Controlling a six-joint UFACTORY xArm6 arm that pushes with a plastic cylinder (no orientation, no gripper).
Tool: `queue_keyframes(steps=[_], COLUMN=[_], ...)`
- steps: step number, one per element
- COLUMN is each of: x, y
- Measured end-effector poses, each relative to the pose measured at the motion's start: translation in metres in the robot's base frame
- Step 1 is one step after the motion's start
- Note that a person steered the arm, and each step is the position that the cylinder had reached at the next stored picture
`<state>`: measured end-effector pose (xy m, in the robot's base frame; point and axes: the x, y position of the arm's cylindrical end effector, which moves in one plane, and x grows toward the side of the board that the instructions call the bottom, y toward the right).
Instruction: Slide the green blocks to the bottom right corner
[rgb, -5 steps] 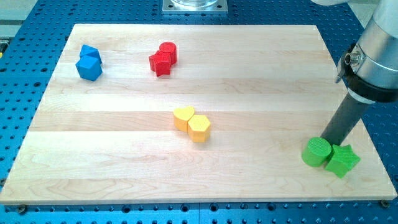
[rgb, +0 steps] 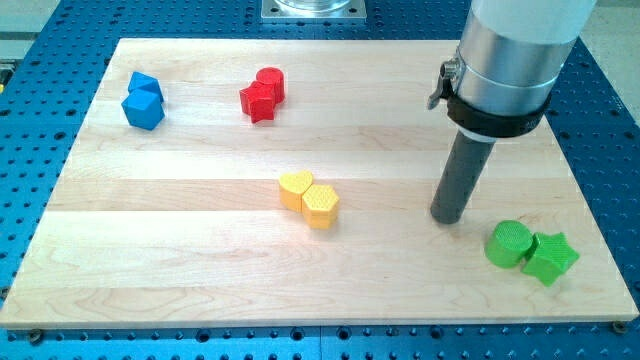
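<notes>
A green cylinder (rgb: 510, 244) and a green star block (rgb: 549, 257) sit touching each other near the board's bottom right corner. My tip (rgb: 446, 217) rests on the board to the left of and slightly above the green cylinder, a short gap apart from it. The dark rod rises from it to the arm's grey and silver body at the view's top right.
Two yellow blocks (rgb: 309, 197) touch near the board's middle. A red star and red cylinder (rgb: 262, 94) sit at the top centre-left. Two blue blocks (rgb: 143, 100) sit at the top left. The wooden board (rgb: 200, 260) lies on a blue perforated table.
My tip has moved left and slightly up, away from the green blocks it was touching. The green blocks have not moved.
</notes>
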<state>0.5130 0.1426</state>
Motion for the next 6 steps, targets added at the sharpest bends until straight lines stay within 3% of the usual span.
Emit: queue_keyframes(steps=[2, 4, 6], x=[0.036, 0.036, 0.036], y=[0.021, 0.077, 0.051])
